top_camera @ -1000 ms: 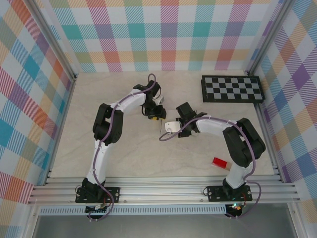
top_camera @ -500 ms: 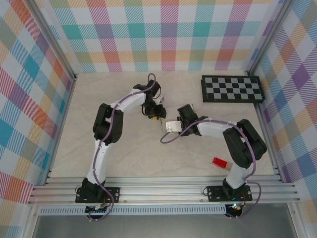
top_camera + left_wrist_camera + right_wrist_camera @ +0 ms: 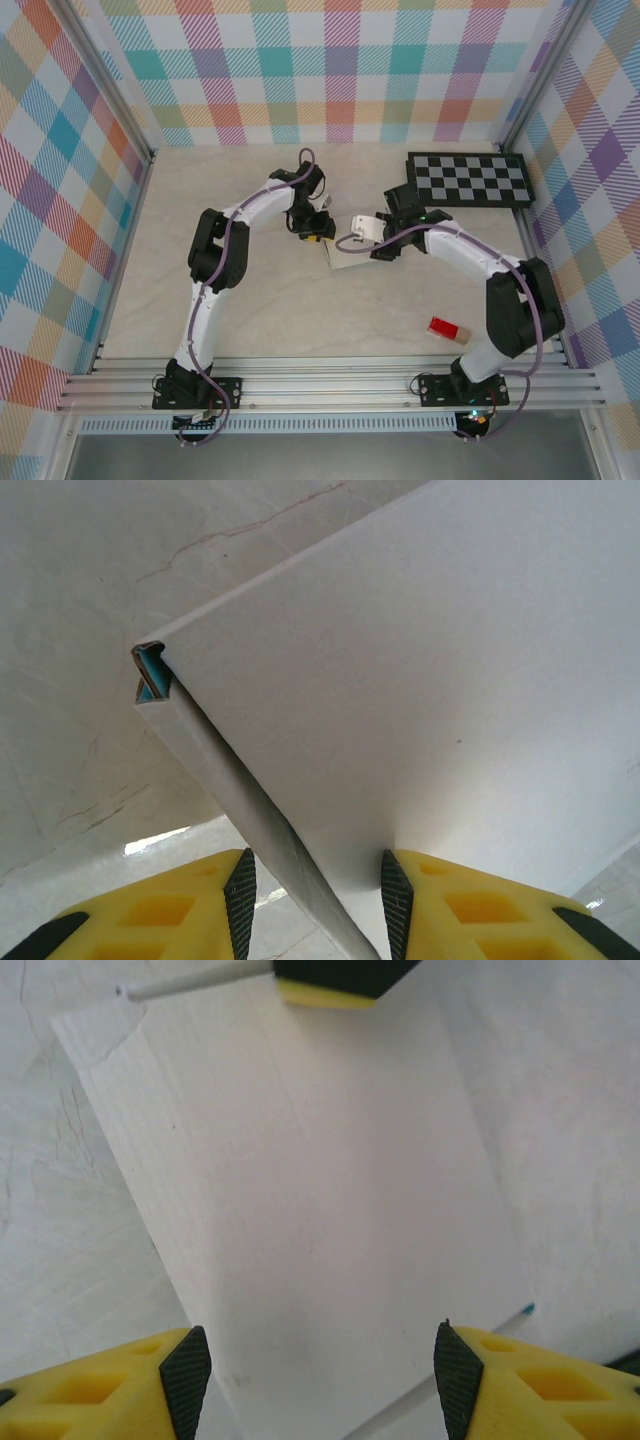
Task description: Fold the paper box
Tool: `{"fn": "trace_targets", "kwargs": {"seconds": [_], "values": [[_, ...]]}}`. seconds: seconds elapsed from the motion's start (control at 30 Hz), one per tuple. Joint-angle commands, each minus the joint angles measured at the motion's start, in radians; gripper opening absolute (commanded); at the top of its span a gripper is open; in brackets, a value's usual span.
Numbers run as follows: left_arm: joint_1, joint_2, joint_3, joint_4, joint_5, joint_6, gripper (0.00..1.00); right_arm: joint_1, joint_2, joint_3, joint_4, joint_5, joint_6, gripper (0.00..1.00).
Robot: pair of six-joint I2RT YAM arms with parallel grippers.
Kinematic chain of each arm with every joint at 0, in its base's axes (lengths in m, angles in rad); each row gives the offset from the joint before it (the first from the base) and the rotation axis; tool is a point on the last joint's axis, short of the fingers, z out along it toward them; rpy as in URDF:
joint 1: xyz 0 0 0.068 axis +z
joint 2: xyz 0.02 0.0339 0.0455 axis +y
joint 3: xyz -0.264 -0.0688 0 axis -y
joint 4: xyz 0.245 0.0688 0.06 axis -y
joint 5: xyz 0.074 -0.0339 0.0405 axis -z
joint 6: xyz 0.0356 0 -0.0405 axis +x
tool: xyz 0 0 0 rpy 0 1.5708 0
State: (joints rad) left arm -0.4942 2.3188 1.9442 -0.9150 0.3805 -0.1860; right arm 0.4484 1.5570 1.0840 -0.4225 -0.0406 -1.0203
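While your left gripper [image 3: 316, 895] stood part open at one end of the paper box [image 3: 420, 680], your right gripper [image 3: 315, 1365] (jaws released) hovered over the opposite end, its long axis running between them.

The left gripper [image 3: 317, 885] jaws are part open around the paper box [image 3: 420, 680] edge.
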Motion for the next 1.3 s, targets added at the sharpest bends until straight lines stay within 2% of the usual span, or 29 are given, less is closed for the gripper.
{"fn": "trace_targets", "kwargs": {"seconds": [0.0, 0.13, 0.23, 0.33, 0.43, 0.67, 0.77, 0.93, 1.03, 1.27], "values": [[0.0, 0.044, 0.019, -0.044, -0.02, 0.002, 0.41, -0.014, -0.049, 0.019, -0.05, -0.018, 0.262, 0.62], [0.001, 0.038, 0.022, -0.037, 0.001, -0.001, 0.41, -0.083, -0.085, 0.042, -0.099, -0.01, 0.656, 0.59], [0.0, 0.031, 0.027, -0.03, 0.017, -0.009, 0.42, -0.15, -0.08, 0.035, -0.162, 0.002, 0.877, 0.59], [0.0, 0.024, 0.033, -0.02, 0.017, -0.023, 0.43, -0.257, -0.088, -0.016, -0.165, -0.047, 1.072, 0.57], [0.0, -0.01, 0.016, 0.022, 0.02, -0.064, 0.46, -0.343, -0.104, -0.089, -0.116, -0.122, 1.188, 0.53], [0.002, -0.146, -0.047, 0.081, 0.004, -0.148, 0.54, -0.366, -0.022, -0.066, -0.124, -0.235, 1.215, 0.52], [0.0, -0.208, -0.144, 0.124, 0.009, -0.178, 0.56, -0.366, 0.003, -0.067, -0.117, -0.258, 1.234, 0.52], [-0.037, -0.314, -0.345, 0.256, 0.017, -0.242, 0.54, -0.366, 0.054, -0.069, -0.08, -0.282, 1.231, 0.52], [-0.073, -0.319, -0.387, 0.312, -0.011, -0.23, 0.54, -0.364, 0.093, -0.051, -0.07, -0.301, 1.219, 0.49], [-0.116, -0.259, -0.378, 0.349, -0.034, -0.095, 0.54, -0.36, 0.14, -0.042, -0.054, -0.384, 1.157, 0.44]]}}
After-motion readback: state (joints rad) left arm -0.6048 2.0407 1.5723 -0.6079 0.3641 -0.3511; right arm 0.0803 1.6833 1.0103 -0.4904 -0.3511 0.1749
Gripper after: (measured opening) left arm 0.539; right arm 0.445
